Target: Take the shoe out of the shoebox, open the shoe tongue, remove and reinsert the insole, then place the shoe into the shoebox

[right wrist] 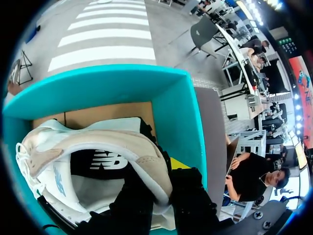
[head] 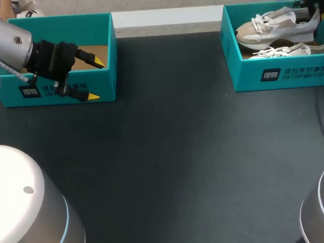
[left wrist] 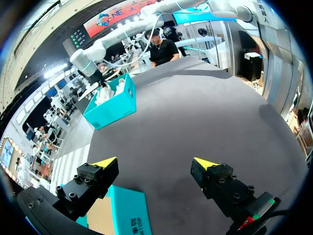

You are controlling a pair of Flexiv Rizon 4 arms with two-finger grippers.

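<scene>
Seen from above, the left pincer hung wide open above the near wall of the empty shoebox, probably waiting. The shoe lay in the far-right shoebox. The left wrist view confirmed that spread. In the right wrist view, the right pincer clamped the shoe's heel, apparently to lower it into the box.

The left box and right box are sitting at the table's far edge, well apart. The left gripper is hovering above the left box's front wall. In the right box, the rear shoe is lying behind the front shoe, and the right gripper is pinching its heel.
</scene>
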